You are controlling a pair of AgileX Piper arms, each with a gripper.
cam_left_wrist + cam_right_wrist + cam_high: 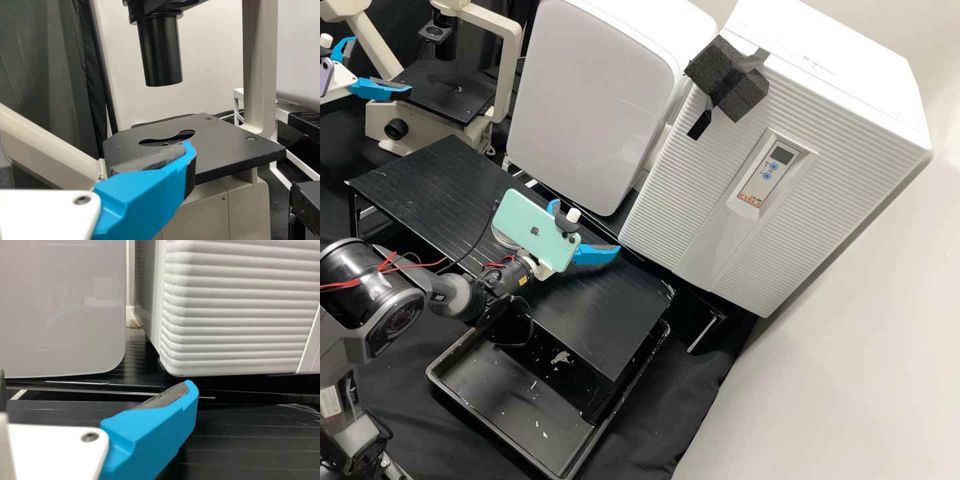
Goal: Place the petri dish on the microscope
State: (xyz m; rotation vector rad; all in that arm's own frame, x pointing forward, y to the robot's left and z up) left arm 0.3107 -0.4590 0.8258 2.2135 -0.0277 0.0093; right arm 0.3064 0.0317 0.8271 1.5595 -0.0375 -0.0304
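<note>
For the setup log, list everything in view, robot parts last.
microscope: 1, cream and black, beside rack
rack: 1, black, high view's middle
cabinets: 2, white, behind rack
foam: 1 bundle, dark grey, on one cabinet
tray: 1, black, under rack's near end
round thing: 1, pale, partly behind mint phone; perhaps the petri dish
phones: 2, mint and purple, one per gripper
right arm: 1, dark grey, over rack
left gripper: 1, white and blue, by microscope
right gripper: 1, white and blue, above rack
</note>
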